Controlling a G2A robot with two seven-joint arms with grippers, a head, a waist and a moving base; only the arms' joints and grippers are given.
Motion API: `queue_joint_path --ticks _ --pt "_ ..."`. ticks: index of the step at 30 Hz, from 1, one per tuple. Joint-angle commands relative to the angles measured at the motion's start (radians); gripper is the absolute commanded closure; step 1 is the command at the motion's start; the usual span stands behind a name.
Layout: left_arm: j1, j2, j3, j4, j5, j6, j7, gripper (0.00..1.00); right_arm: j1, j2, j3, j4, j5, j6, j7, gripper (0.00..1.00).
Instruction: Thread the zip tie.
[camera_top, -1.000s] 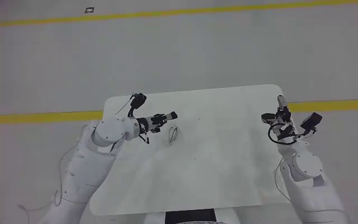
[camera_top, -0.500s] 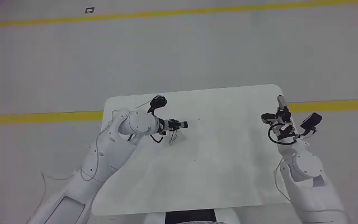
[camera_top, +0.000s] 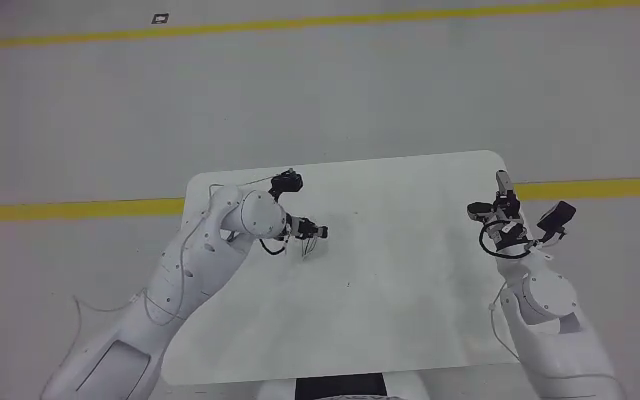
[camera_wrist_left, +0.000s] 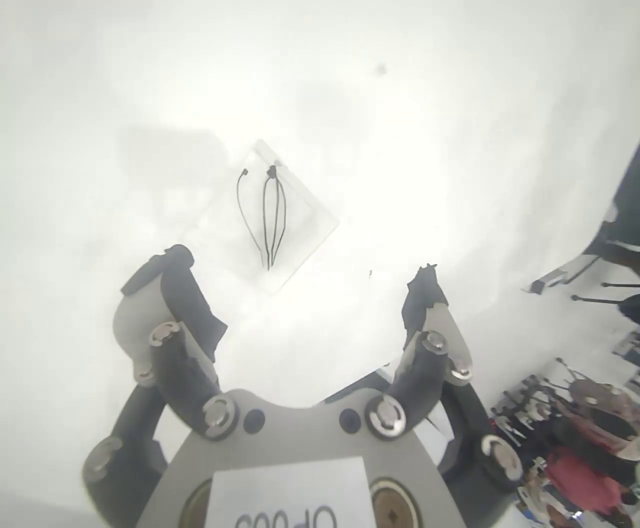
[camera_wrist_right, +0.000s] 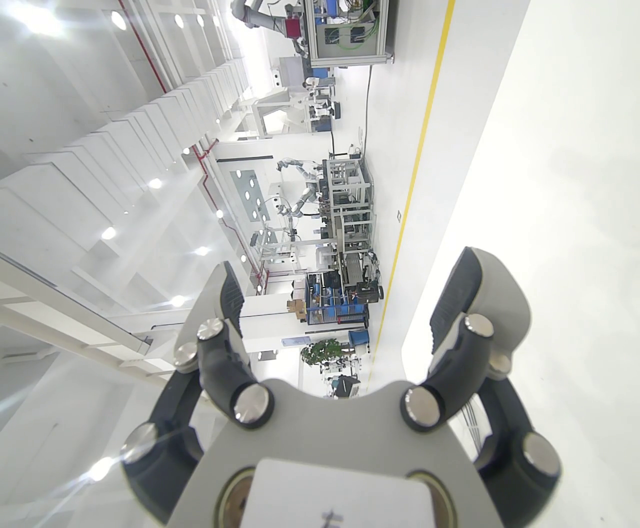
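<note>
Threading is not yet under way: the zip ties (camera_wrist_left: 267, 220) are lying loose and untouched on a clear plastic sheet (camera_wrist_left: 310, 220), which is resting flat on the white table (camera_top: 420, 300), and neither arm is holding anything. The left gripper (camera_wrist_left: 300, 265) is hovering above the table just beside the sheet, its jaws standing wide apart and empty, with the ties lying a little ahead of its fingertips; in the top view the same gripper (camera_top: 320, 232) is sitting right next to the ties (camera_top: 309, 243), towards the left half of the table. The right gripper (camera_wrist_right: 346, 265) is waiting at the table's right edge (camera_top: 502, 182), well apart from the ties, its jaws likewise spread open on nothing and pointing out towards the room. By this reading the work is standing at its very start: a tie is yet to be picked up, its tail is yet to be lined up with its head, and the feed-through is yet to be made. Count: one table, one clear sheet, two grippers. Of the ties, two black heads are showing side by side, so at least two; their thin strands are overlapping, and a firmer number cannot be told.
</note>
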Motion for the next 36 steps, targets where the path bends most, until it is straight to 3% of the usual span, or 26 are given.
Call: queue_joint_path --ticks 1,4,16,19,25,28,36 --pt "-0.010 -0.008 0.001 0.001 0.027 0.000 -0.030 0.00 0.000 0.000 0.000 0.000 0.000 0.000 0.000 0.00" --pt "-0.026 -0.026 0.017 0.008 0.089 0.000 -0.100 0.00 0.000 0.000 0.000 0.000 0.000 0.000 0.000 0.00" --pt "-0.027 -0.028 0.019 0.006 0.101 0.000 -0.100 0.00 0.000 0.000 0.000 0.000 0.000 0.000 0.000 0.00" --pt "-0.033 -0.033 0.056 0.012 0.145 0.000 -0.102 0.00 0.000 0.000 0.000 0.000 0.000 0.000 0.000 0.00" --pt "-0.068 -0.067 0.136 0.075 0.189 0.000 -0.110 0.00 0.000 0.000 0.000 0.000 0.000 0.000 0.000 0.00" --pt "-0.086 -0.090 0.150 0.132 0.219 0.000 -0.110 0.00 0.000 0.000 0.000 0.000 0.000 0.000 0.000 0.00" --pt "-0.088 -0.092 0.149 0.135 0.224 0.000 -0.110 0.00 0.000 0.000 0.000 0.000 0.000 0.000 0.000 0.00"
